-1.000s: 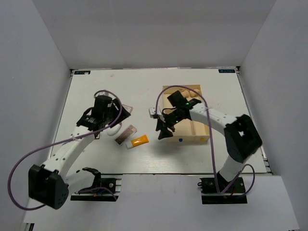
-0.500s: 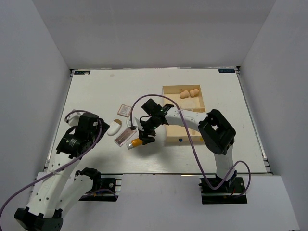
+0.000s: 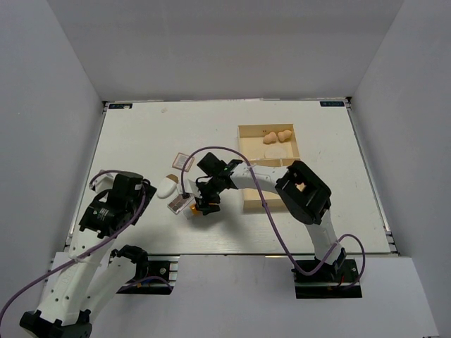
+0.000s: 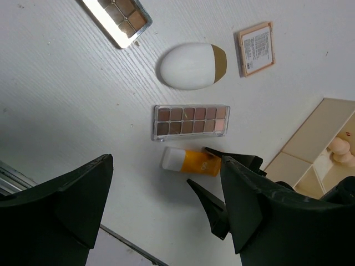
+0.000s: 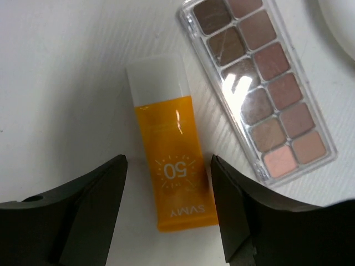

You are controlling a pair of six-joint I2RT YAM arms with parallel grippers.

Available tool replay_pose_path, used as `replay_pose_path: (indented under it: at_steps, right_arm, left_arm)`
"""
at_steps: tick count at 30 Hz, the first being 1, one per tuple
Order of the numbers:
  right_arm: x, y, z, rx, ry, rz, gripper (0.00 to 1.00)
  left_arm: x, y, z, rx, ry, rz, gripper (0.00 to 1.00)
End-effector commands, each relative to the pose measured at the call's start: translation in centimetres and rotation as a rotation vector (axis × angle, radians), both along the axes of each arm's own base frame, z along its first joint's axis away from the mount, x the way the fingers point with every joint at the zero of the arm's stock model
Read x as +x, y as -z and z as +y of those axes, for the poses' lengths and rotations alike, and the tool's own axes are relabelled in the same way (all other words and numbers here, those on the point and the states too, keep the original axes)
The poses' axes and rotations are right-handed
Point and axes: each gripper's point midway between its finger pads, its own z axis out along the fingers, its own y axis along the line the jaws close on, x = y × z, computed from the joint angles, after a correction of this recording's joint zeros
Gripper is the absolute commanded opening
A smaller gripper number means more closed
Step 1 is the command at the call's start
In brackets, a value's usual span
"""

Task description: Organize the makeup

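The orange white-capped tube (image 5: 169, 166) lies flat on the table, with my right gripper (image 5: 168, 163) open and low over it. One finger stands on each side of the tube, with a gap on one side only. The long brown-pink palette (image 5: 260, 88) lies just beside it. The white egg-shaped piece (image 3: 166, 187) and the small square compact (image 3: 184, 161) lie further left. Two peach sponges (image 3: 276, 136) sit in the tray's far compartment. My left gripper (image 4: 166, 163) hangs open and empty, high above the near-left of the table. From there it looks down on the tube (image 4: 191, 162), the palette (image 4: 191, 122) and the egg-shaped piece (image 4: 191, 66).
The cream tray (image 3: 244, 144) stands right of centre, partly covered by my right arm. A second palette of brown shades (image 4: 117, 15) lies at the top edge of the left wrist view. The compact (image 4: 255, 49) and the tray (image 4: 308, 147) also show there.
My right gripper has swung left from the tray to the orange tube and come down around it. My left arm has pulled back to the near left. Both grippers' jaws have widened.
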Motion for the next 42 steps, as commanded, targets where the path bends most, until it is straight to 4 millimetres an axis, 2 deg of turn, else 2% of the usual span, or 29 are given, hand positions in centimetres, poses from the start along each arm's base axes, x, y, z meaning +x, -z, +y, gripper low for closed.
replay_pose_path:
  at_steps: [1,3,6,7,9,10,12,13,14,16,17,18,19,22,25,27,29,30,32,33,34,35,38,39,40,42]
  right_arm:
    - [0.7,0.5,0.4,-0.005,0.014,-0.049,0.67]
    - [0.6,1.2,0.1,-0.018,0.017,-0.049,0.66]
    - [0.6,1.7,-0.6,-0.041,0.025,-0.046,0.56]
    - [0.6,1.7,-0.8,-0.043,0.027,-0.043,0.45]
    - [0.3,1.2,-1.4,-0.045,0.024,-0.029,0.34]
    - [0.2,0.2,-1.6,-0.028,0.023,-0.033,0.25]
    - [-0.2,-1.0,-2.3,-0.003,0.019,-0.009,0.18]
    - [-0.5,-2.0,-2.4,0.012,0.019,0.001,0.18]
    - [-0.4,-4.4,-2.5,0.057,0.025,-0.01,0.17]
    - [-0.3,-6.7,-2.8,0.101,0.04,-0.003,0.16]
    - [-0.4,-9.1,-3.1,0.139,0.054,-0.015,0.16]
    - [0.2,-10.2,-3.6,0.158,0.08,-0.023,0.16]
    - [0.4,-12.1,-3.8,0.194,0.09,-0.047,0.16]
    - [1.5,-15.0,-5.3,0.234,0.159,-0.067,0.16]
    - [2.8,-16.3,-7.1,0.244,0.244,-0.087,0.16]
    - [4.2,-16.2,-9.1,0.227,0.332,-0.118,0.16]
    - [5.6,-14.6,-11.3,0.181,0.424,-0.153,0.16]
    - [6.3,-14.7,-12.4,0.177,0.464,-0.169,0.16]
    - [7.5,-13.1,-15.0,0.126,0.55,-0.182,0.16]
    - [8.2,-13.3,-16.1,0.132,0.595,-0.191,0.16]
    - [9.0,-13.1,-17.3,0.119,0.643,-0.2,0.16]
    - [8.9,-12.4,-18.2,0.103,0.669,-0.192,0.16]
    - [10.3,-12.1,-21.0,0.093,0.771,-0.198,0.16]
    - [10.2,-11.5,-21.5,0.081,0.783,-0.186,0.16]
    - [10.2,-11.1,-22.1,0.071,0.8,-0.175,0.17]
    - [9.9,-10.4,-22.6,0.058,0.812,-0.151,0.33]
  left_arm:
    - [-0.4,0.1,0.5,0.001,-0.029,-0.001,0.88]
    - [-0.4,0.3,0.3,-0.01,-0.027,-0.002,0.88]
    - [-0.4,0.7,0.1,-0.021,-0.021,-0.001,0.88]
    - [-0.2,0.9,0.0,-0.024,-0.02,-0.001,0.87]
    - [-0.1,1.2,-0.3,-0.034,-0.008,-0.002,0.86]
    - [0.1,1.6,-0.5,-0.036,-0.006,-0.001,0.86]
    - [0.2,2.3,-0.8,-0.043,0.004,0.014,0.85]
    - [0.4,2.5,-1.0,-0.05,0.006,0.008,0.85]
    - [0.4,3.1,-1.0,-0.048,0.009,0.021,0.85]
    - [1.0,3.5,-1.6,-0.065,0.022,0.015,0.84]
    - [1.0,4.3,-1.7,-0.062,0.03,0.029,0.84]
    - [1.2,4.8,-1.8,-0.055,0.037,0.042,0.85]
    - [1.9,4.8,-2.2,-0.056,0.056,0.027,0.84]
    - [3.2,5.9,-2.8,-0.02,0.106,0.049,0.84]
    - [4.8,6.4,-2.9,0.054,0.163,0.069,0.84]
    - [6.2,5.7,-2.8,0.117,0.216,0.049,0.84]
    - [7.3,5.9,-2.6,0.182,0.249,0.064,0.84]
    - [8.3,5.2,-2.7,0.227,0.296,0.04,0.84]
    - [9.2,5.8,-2.7,0.28,0.351,0.068,0.85]
    - [10.1,5.3,-2.8,0.326,0.403,0.052,0.85]
    - [10.4,6.0,-2.9,0.349,0.434,0.074,0.86]
    - [10.8,6.0,-3.0,0.367,0.457,0.072,0.86]
    - [12.1,6.7,-3.2,0.449,0.56,0.06,0.86]
    - [12.8,6.7,-3.3,0.493,0.609,0.043,0.86]
    - [12.9,7.1,-3.2,0.511,0.628,0.047,0.86]
    - [13.5,8.0,-3.5,0.554,0.701,0.066,0.87]
